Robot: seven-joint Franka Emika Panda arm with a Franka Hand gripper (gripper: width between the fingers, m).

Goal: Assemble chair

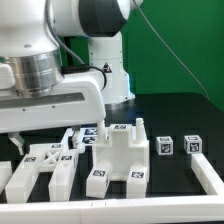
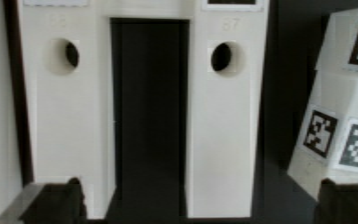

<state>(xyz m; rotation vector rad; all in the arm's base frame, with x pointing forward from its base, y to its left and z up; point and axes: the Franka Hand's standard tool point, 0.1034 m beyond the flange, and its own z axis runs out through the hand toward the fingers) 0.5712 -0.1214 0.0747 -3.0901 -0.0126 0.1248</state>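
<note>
White cross-braced panel (image 2: pixel 69 110) lies directly under the gripper (image 2: pixel 202 203). Fingers (image 2: pixel 60 200) are spread wide and hold nothing. Another tagged piece (image 2: pixel 318 130) sits just beside the panel.

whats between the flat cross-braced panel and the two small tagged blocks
A chunky white slotted plastic frame stands between them; the exterior view shows it.

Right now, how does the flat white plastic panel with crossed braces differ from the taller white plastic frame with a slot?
The flat white cross-braced panel lies low on the table, while the white slotted frame rises higher. The panel shows crossed braces, and the frame shows a gap between two uprights. The panel sits on the exterior view's left of the frame. Both are white plastic with square tags.
</note>
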